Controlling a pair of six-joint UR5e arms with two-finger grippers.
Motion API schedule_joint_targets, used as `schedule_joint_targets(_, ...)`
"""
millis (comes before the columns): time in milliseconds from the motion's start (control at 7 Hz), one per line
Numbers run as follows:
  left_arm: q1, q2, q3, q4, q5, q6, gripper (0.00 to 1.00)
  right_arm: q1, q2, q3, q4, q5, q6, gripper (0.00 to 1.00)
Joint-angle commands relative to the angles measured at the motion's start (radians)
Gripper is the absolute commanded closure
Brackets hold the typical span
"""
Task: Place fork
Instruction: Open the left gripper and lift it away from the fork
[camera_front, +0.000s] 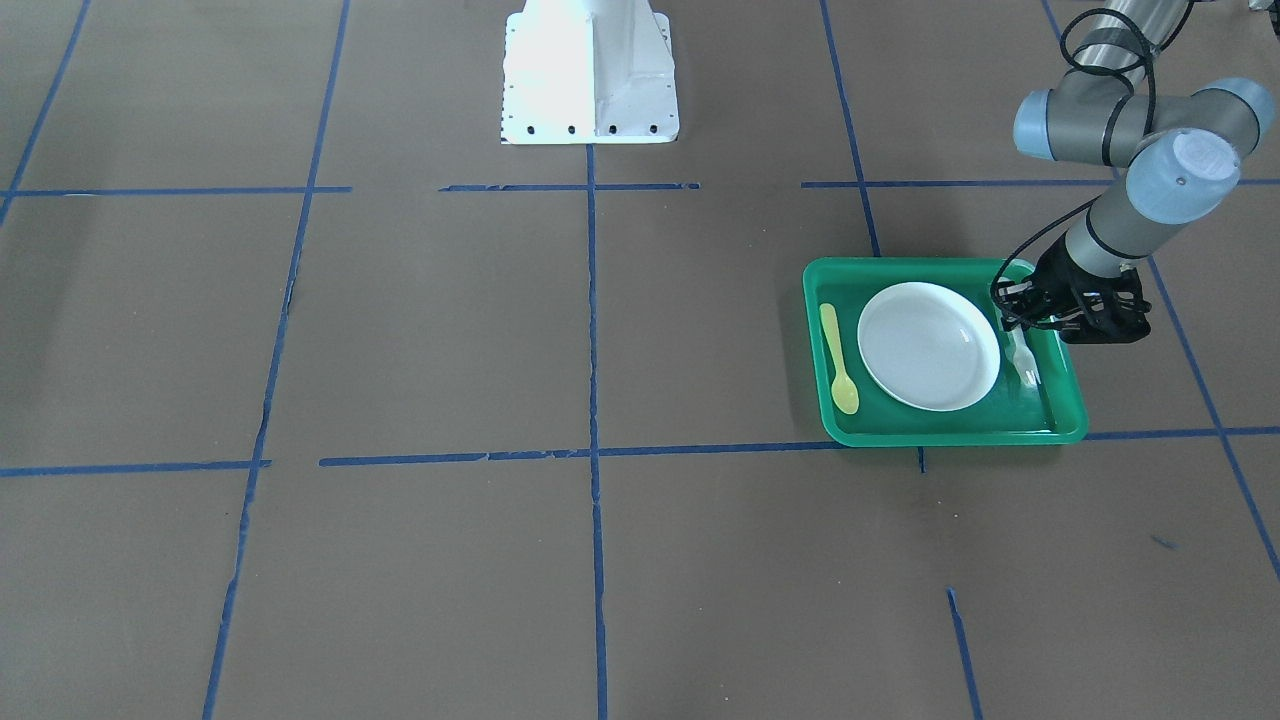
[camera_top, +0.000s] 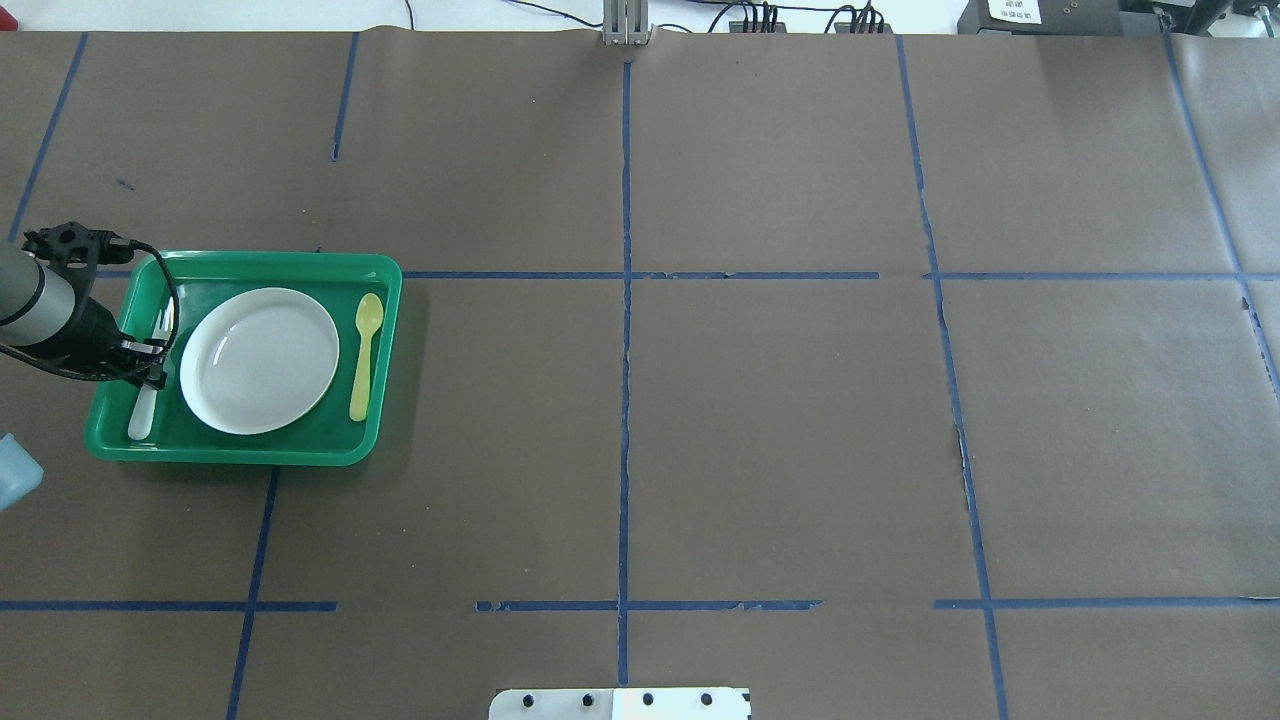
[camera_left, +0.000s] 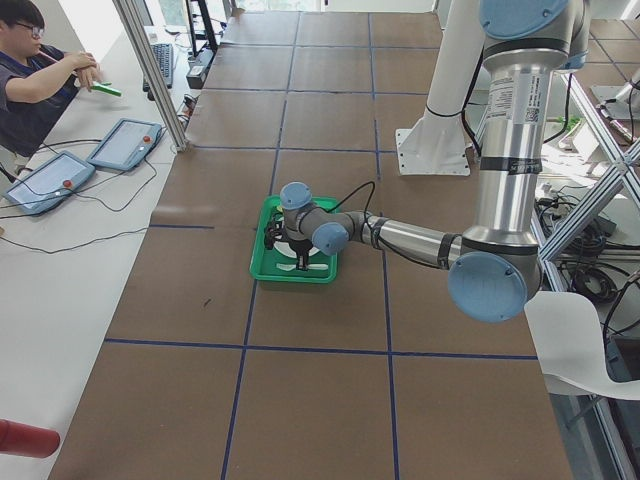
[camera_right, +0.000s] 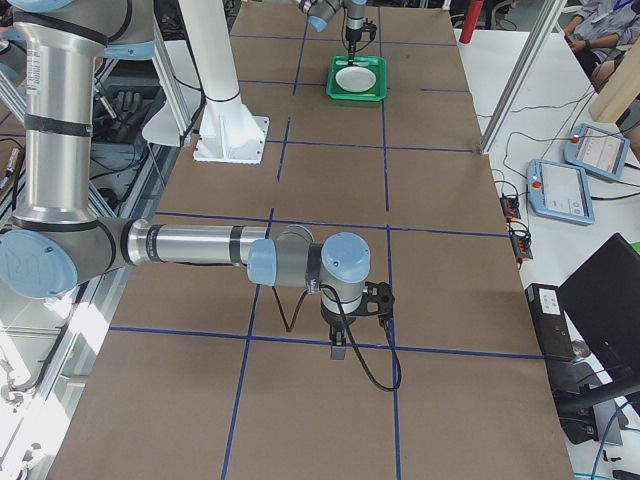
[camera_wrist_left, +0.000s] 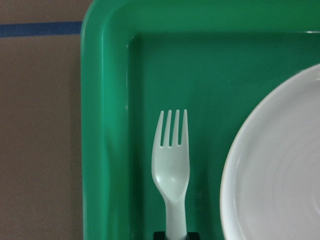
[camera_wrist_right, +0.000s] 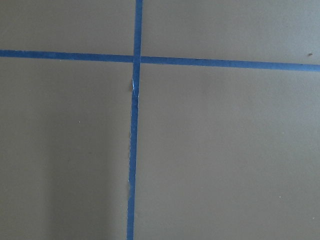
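Overhead exterior, starting from the bench's (camera_top: 780, 420) left edge: my left gripper (camera_top: 150, 366) is down inside the green tray (camera_top: 240, 452), which sits close to that edge, roughly midway between the near and far edges. The fork (camera_wrist_left: 171, 165) lies in the tray's left lane, between the tray wall and the white plate (camera_top: 260, 360), apart from both, with its tines pointing to the far edge. On the left wrist view the handle runs down between the dark jaws, and they hug it on both sides. I read that as clenched on the fork's handle, not yet let go. Gripping the handle leaves the tines free and keeps the fork parallel to the tray wall, like a place setting. It looks low over the tray floor, so I judge the placing nearly done, with release and a straight lift to come.

Moving right, the plate fills the tray's middle. Next, the yellow spoon (camera_top: 364, 350) lies in the right lane, bowl to the far edge, mirroring the fork.

Out toward the bench's right edge, my right gripper (camera_right: 340, 345) hangs over a blue tape crossing, probably parked clear. I cannot tell how its jaws stand.
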Motion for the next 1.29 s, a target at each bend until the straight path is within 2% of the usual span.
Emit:
schedule_joint_targets(0, -0.003, 0.003, -0.007, -0.039, -0.001, 0.008, 0.24, 0.0, 0.0, 0.0, 0.0, 0.0, 0.001, 0.0)
schedule_joint_targets(143, -0.014, 0.007, -0.036, -0.038, -0.001, 0.009, 0.01, 0.0, 0.0, 0.0, 0.0, 0.0, 0.001, 0.0)
schedule_joint_targets(429, -0.129, 0.02, -0.158, 0.026, -0.001, 0.012, 0.0, 0.0, 0.0, 0.0, 0.0, 0.0, 0.001, 0.0)
schedule_joint_targets(714, -0.178, 0.02, -0.215, 0.035, -0.001, 0.052, 0.0, 0.0, 0.0, 0.0, 0.0, 0.0, 0.0, 0.0)
schedule_joint_targets(857, -0.209, 0.012, -0.205, 0.035, -0.001, 0.203, 0.0, 0.0, 0.0, 0.0, 0.0, 0.0, 0.001, 0.0)
schedule_joint_targets(1000, -0.303, 0.021, -0.191, 0.038, -0.013, 0.344, 0.0, 0.0, 0.0, 0.0, 0.0, 0.0, 0.0, 0.0)
schedule_joint_targets(1143, -0.41, 0.027, -0.147, 0.092, -0.118, 0.394, 0.0, 0.0, 0.0, 0.0, 0.0, 0.0, 0.001, 0.0)
